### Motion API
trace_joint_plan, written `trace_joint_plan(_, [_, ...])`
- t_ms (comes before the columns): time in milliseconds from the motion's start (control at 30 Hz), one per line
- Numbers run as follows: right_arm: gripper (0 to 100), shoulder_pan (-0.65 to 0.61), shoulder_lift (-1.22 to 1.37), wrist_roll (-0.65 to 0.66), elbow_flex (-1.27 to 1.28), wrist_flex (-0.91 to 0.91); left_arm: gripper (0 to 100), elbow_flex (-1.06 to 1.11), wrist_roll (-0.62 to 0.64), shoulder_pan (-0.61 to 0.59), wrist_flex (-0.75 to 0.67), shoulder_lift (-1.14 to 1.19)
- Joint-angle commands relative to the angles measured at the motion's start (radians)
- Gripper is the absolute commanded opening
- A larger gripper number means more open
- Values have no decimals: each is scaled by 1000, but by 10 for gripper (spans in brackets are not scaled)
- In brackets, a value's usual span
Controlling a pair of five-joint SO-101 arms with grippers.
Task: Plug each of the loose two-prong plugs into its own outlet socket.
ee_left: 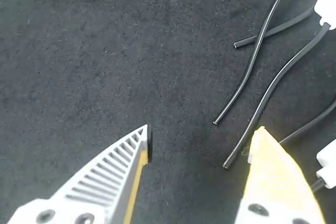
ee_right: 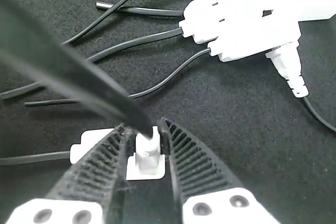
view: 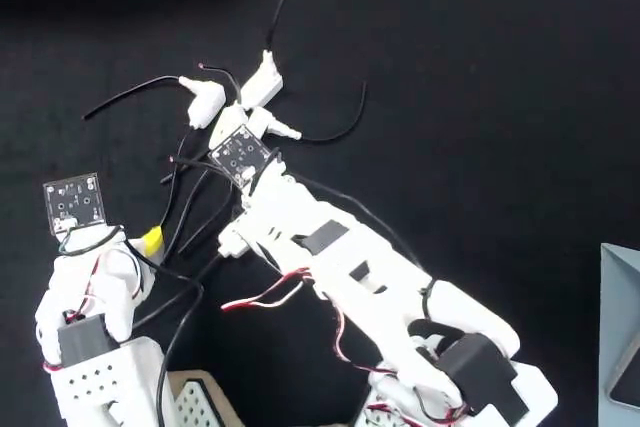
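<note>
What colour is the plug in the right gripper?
The plug is white; clearest in the right wrist view.

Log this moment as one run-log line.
right jaws: shut on white plug, cord attached | left jaws: open over black cloth, holding nothing | white socket block: apart from held plug, not yet joined

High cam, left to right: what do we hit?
left arm → white plug → socket block → right arm's base → grey box at the edge
</note>
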Motion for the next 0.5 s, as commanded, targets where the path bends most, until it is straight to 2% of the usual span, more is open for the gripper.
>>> trace_joint_plan(0, [12,14,1,-2,-13,-15,305,4,3,-5,3,-8])
trace_joint_plan(200, [12,12,-1,-3,27,-15,305,4,3,-5,3,-8])
trace_joint_plan(333, [12,12,-1,-127,27,-15,305,4,3,-5,3,-8])
trace_joint_plan(467, [12,15,-1,-163,30,-15,305,4,3,-5,3,-8])
